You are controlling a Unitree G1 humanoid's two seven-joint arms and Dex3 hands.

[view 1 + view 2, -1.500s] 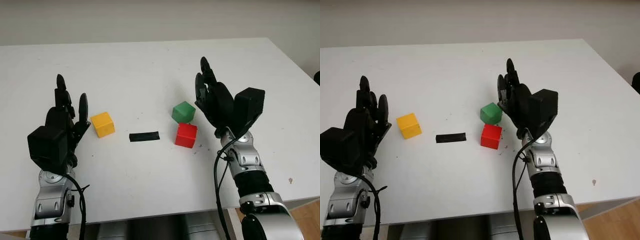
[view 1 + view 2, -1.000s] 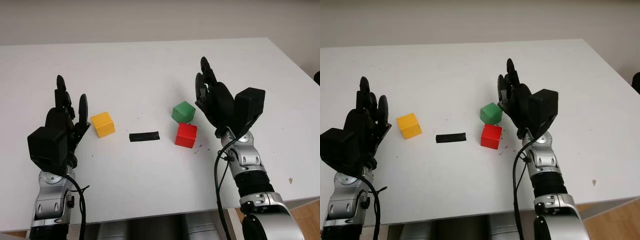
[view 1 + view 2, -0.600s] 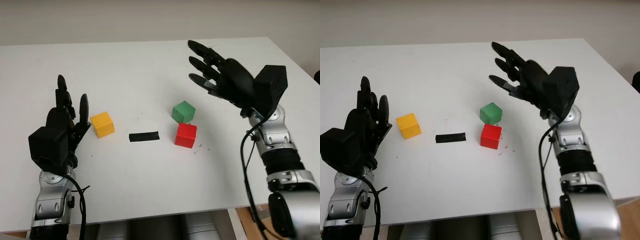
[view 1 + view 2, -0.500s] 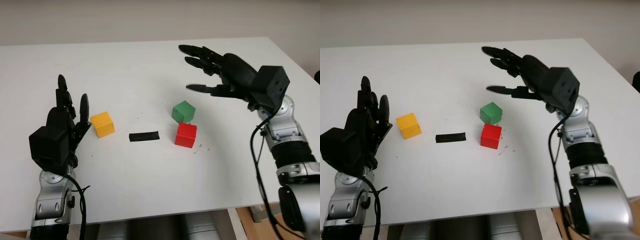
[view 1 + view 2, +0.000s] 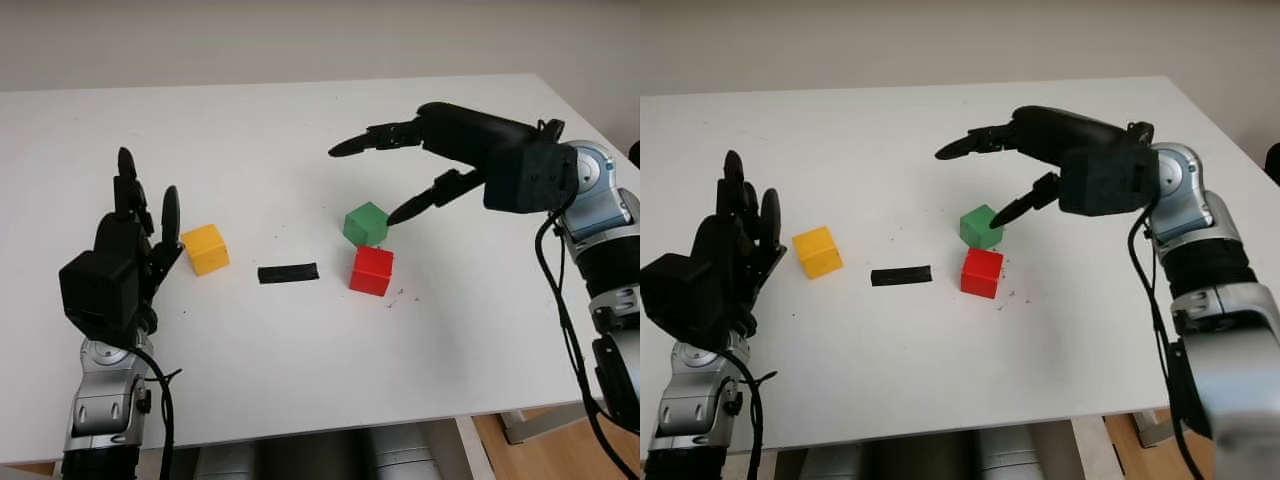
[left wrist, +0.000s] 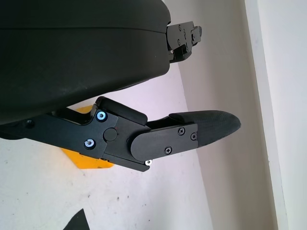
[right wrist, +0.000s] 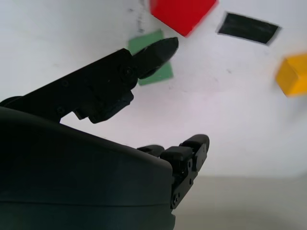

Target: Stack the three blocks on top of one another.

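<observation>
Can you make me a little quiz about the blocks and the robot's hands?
1. True or false: the green block sits on top of the red block.
2. Which hand hangs over the green block? A) left hand B) right hand
3. Fill in: the black strip lies between the red block and the ____ block.

Key: 1 false; 2 B; 3 yellow.

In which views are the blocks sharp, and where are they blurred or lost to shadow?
Left eye view: the green cube, red cube and yellow cube are sharp under even light, with soft shadows. Right wrist view: all three look blurred beyond the right hand. Left wrist view: the left hand partly hides the yellow cube.
</observation>
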